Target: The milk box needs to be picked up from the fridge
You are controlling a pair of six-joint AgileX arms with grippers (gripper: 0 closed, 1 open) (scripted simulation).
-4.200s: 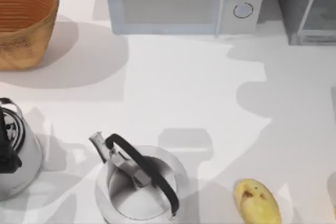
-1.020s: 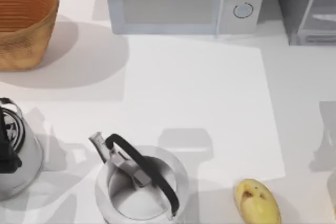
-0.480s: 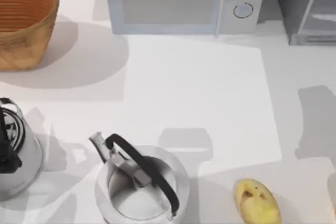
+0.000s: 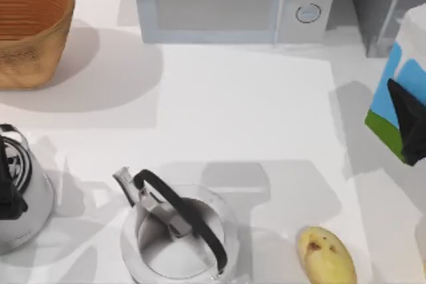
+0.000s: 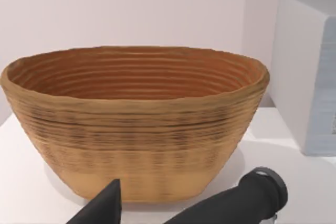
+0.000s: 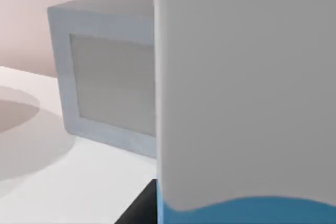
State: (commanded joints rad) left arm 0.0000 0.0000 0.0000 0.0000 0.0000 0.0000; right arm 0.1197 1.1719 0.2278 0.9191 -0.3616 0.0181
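The milk box is out of the fridge and hanging just in front of it, tilted, its green base toward the bench and its white top toward the fridge door. The right hand is clamped on its blue side, dark fingers pressed against the carton. In the right wrist view the milk box looms close, with the white microwave beyond it. So by my read the lift-out step is in hand, nearly done. Next move, I'd say: carry it well apart from the fridge frame, keeping the grip firm so the tilted carton doesn't slip. The left hand idles near the woven basket; I cannot tell how wide it stands.
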